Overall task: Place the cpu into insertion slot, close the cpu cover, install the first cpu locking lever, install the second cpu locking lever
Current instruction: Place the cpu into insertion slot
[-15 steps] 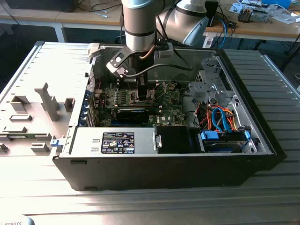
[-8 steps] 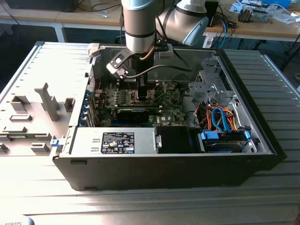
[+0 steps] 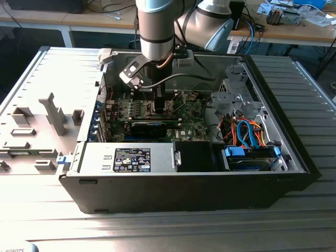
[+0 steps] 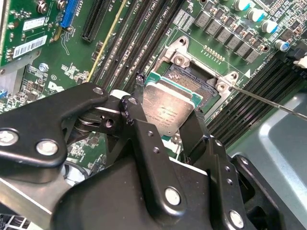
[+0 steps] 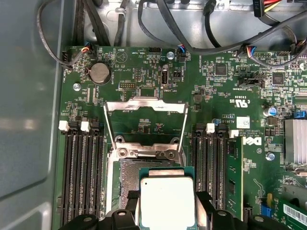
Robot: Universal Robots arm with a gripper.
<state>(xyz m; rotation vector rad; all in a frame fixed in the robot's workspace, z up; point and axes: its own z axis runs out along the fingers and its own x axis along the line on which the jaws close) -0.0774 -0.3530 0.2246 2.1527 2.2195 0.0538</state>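
Black jaws clenched the small, flat, square, silver-topped cpu (image 5: 168, 201) by opposite edges over the brownish-gold square insertion slot (image 4: 192, 79). Light and stiff, it was likely fragile underneath, so edge-holding seemed right.

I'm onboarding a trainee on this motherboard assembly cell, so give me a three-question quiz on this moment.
1. Which thing is the gripper shut on?
2. True or false: the cpu cover is closed over the insertion slot.
3. The cpu is: A) seated flat in the slot, B) held over the slot, C) dropped beside the slot.
Key: 1 the cpu; 2 false, the cover stands open; 3 B.
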